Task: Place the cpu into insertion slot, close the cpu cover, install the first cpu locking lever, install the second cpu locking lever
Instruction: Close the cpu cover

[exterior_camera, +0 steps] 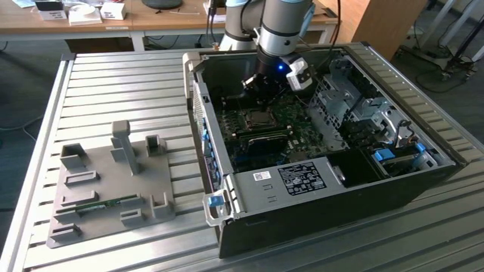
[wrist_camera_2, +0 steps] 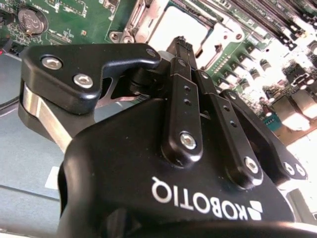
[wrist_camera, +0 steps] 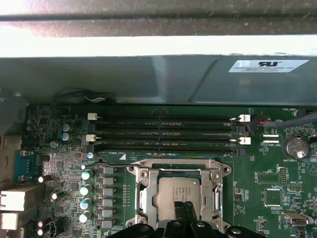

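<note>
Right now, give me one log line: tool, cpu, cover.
tool: shut, tips over cpu | cpu: lying flat, framed by cover | cover: appears down | contact tool-cpu: cannot tell

Closed fingers (wrist_camera_2: 184, 94) above cpu (wrist_camera_2: 171, 29)

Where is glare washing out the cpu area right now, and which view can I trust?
Second wrist view: the cpu and nearby motherboard are blown out white. First wrist view: the cpu is evenly lit; glare sits on the case rim. Exterior view: the case interior is dim.
</note>
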{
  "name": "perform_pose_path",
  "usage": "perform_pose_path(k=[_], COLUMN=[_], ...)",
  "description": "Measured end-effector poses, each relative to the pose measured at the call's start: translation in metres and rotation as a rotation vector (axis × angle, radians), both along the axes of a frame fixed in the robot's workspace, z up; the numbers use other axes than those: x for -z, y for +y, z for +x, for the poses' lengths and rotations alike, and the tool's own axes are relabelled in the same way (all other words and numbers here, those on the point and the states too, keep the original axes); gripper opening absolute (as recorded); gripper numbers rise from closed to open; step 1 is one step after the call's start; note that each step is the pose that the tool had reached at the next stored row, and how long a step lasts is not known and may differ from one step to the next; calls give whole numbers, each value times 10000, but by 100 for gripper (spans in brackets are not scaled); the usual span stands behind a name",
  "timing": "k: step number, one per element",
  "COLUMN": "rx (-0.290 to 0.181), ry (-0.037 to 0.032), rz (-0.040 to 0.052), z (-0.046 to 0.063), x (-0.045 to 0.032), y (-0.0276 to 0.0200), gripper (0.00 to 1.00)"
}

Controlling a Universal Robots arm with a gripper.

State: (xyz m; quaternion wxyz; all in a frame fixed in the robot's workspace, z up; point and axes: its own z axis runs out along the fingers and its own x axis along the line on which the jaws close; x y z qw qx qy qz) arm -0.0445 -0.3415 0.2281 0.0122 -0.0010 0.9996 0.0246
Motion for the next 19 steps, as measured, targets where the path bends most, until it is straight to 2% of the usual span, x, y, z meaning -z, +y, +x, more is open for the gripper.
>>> perform_pose_path(k=[5, 19], rx=[0, 1], ry=[2, 1], rz=[-2, -2], z=[-53, -103], x=[7, 11], y=[0, -5], gripper=[11, 11])
